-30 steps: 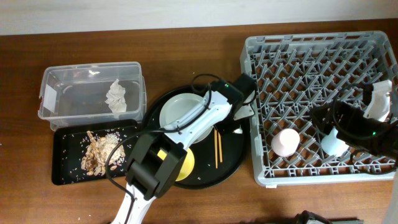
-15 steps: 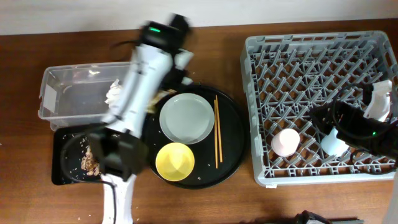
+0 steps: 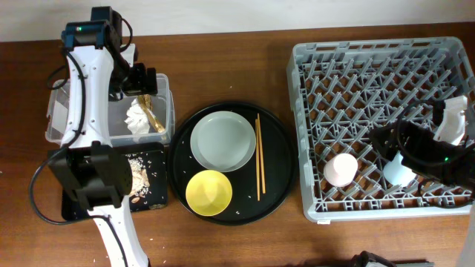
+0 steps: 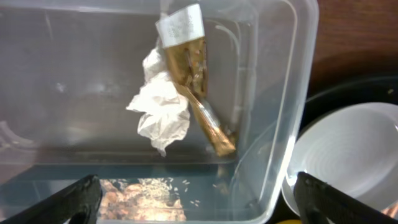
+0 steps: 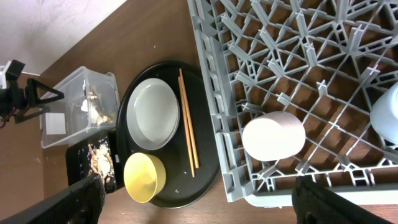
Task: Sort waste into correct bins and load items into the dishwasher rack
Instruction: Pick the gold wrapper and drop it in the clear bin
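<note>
My left gripper (image 3: 141, 81) hangs open over the clear tub (image 3: 67, 126), with nothing between its fingers. Below it in the tub, the gold-brown wrapper (image 4: 193, 74) lies against the crumpled white tissue (image 4: 158, 112). Food scraps (image 3: 137, 178) cover the shallow black tray (image 3: 152, 199). The plate (image 3: 223, 141), yellow bowl (image 3: 208, 191) and chopsticks (image 3: 259, 157) rest on the round black tray (image 3: 278, 185). The pink cup (image 3: 341, 169) and blue cup (image 3: 399, 170) sit in the dishwasher rack (image 3: 312, 67). My right gripper (image 3: 393, 144) is open above the rack, next to the blue cup.
The tub and the shallow black tray stand side by side at the table's left, touching the round tray's edge. The rack fills the right side, close to the round tray. Bare wood runs along the front edge (image 3: 245, 245).
My left arm has swung from the round tray's right edge across to the clear tub and opened. The wrapper now lies in the tub. The right arm has not moved.
</note>
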Robot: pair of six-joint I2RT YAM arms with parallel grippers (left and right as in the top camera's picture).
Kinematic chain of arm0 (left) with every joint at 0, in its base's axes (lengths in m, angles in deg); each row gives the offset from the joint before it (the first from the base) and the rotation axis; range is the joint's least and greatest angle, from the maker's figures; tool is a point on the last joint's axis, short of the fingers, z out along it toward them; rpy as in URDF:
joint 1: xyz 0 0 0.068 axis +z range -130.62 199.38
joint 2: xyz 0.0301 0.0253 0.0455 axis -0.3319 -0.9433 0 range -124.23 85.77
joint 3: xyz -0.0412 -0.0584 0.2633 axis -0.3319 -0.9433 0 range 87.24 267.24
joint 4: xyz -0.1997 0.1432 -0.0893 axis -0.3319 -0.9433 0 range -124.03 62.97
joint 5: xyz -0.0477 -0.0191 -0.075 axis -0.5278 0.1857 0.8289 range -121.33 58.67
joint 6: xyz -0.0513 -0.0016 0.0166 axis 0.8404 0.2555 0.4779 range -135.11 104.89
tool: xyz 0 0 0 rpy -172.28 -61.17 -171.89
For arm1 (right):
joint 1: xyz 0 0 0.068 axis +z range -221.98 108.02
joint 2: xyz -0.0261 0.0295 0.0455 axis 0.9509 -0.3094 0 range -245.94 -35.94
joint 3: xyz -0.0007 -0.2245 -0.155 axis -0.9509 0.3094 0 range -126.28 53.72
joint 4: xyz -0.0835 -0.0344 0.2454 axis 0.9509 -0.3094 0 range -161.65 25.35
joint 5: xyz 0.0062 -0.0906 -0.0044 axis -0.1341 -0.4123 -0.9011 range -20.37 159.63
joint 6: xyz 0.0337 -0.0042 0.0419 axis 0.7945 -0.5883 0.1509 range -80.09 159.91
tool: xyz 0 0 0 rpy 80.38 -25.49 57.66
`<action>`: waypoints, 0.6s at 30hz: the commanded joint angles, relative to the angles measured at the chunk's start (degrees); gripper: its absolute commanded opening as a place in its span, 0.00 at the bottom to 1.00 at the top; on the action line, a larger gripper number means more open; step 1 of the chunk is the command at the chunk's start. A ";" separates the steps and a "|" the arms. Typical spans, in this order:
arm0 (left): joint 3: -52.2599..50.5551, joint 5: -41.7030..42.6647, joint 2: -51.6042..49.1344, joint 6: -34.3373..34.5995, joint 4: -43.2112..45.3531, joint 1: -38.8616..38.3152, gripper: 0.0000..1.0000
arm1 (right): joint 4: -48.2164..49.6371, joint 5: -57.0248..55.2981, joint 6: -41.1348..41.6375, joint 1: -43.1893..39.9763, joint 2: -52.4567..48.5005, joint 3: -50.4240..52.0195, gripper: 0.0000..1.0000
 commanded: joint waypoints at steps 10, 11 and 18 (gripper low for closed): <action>0.00 -0.98 42.86 -1.09 -5.09 -6.45 0.99 | -0.17 -0.52 -0.44 -0.26 0.09 -0.44 0.99; 0.00 -0.94 44.65 -1.09 -5.62 -6.84 0.99 | -0.17 -0.52 -0.46 -0.26 0.09 -0.44 0.99; 0.00 -0.96 57.94 -1.09 -8.59 -7.78 0.99 | -0.17 -0.52 -0.46 -0.26 0.09 -0.44 0.99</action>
